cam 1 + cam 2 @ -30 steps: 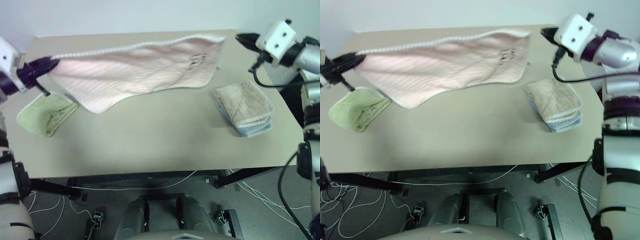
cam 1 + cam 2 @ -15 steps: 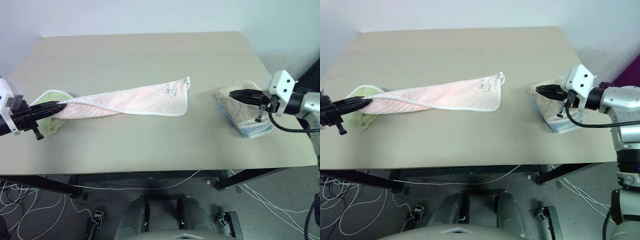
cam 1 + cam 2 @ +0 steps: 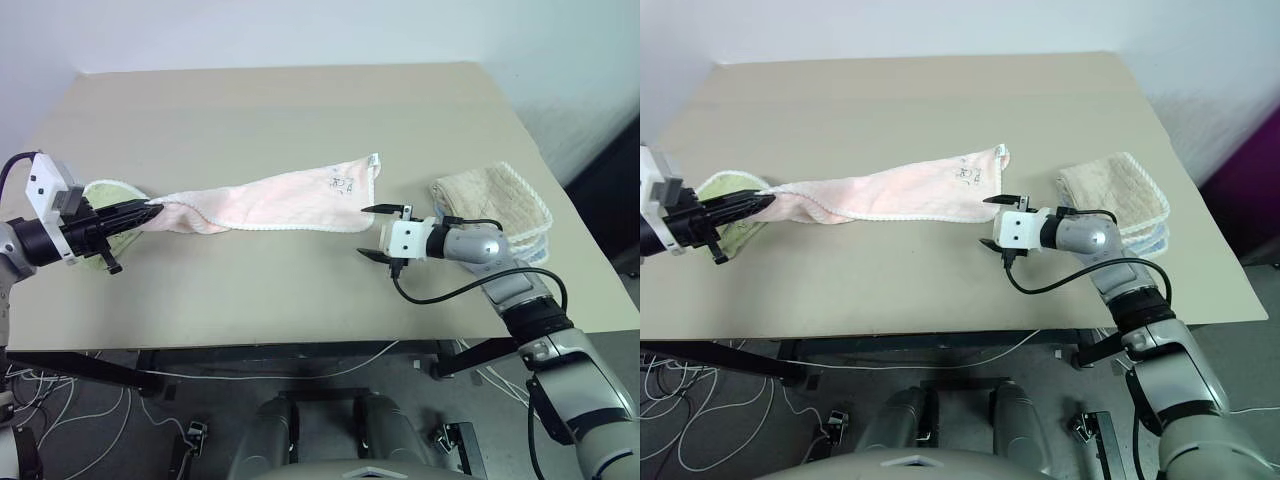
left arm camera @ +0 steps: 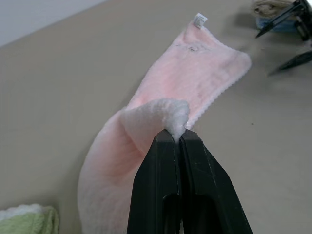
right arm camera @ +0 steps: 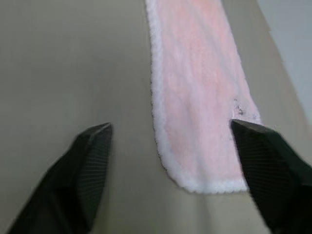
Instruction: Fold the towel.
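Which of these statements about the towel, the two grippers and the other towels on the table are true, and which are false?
1. The left gripper is shut on the pink towel. True.
2. The right gripper holds the towel's other end. False: it is open, beside that end.
3. The beige towel lies on a blue one. True.
4. The green towel is on the robot's right. False: it is on its left.
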